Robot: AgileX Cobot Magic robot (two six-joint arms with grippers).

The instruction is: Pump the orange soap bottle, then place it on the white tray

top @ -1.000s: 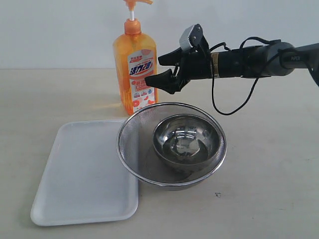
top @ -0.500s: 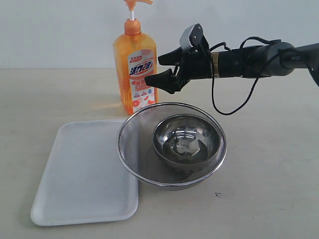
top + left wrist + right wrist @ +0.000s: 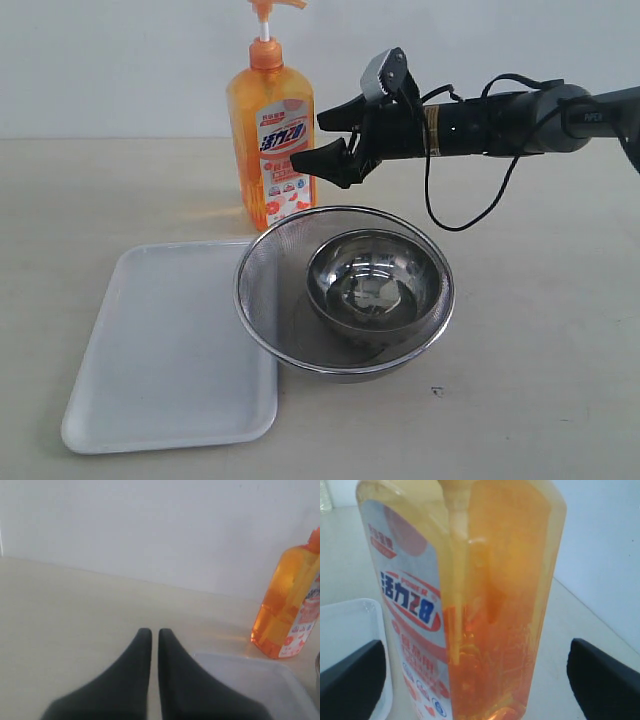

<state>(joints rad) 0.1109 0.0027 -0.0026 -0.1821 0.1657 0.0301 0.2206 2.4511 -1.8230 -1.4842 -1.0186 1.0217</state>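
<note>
The orange soap bottle [image 3: 271, 145] stands upright at the back of the table, its pump head at the top edge of the exterior view. My right gripper [image 3: 318, 142] is open just right of the bottle, one finger above the other, fingertips close to its side and apart from it. In the right wrist view the bottle [image 3: 480, 600] fills the picture, with the two fingers [image 3: 605, 680] wide on either side of it. The white tray [image 3: 170, 345] lies flat at the front left. My left gripper [image 3: 150, 632] is shut on nothing, well above the table, with the bottle [image 3: 289, 610] and tray [image 3: 260, 680] beyond it.
A round metal mesh strainer [image 3: 345, 290] with a steel bowl [image 3: 375, 285] inside sits right of the tray, below my right arm. A black cable [image 3: 460, 200] loops down from that arm. A wall runs behind the table.
</note>
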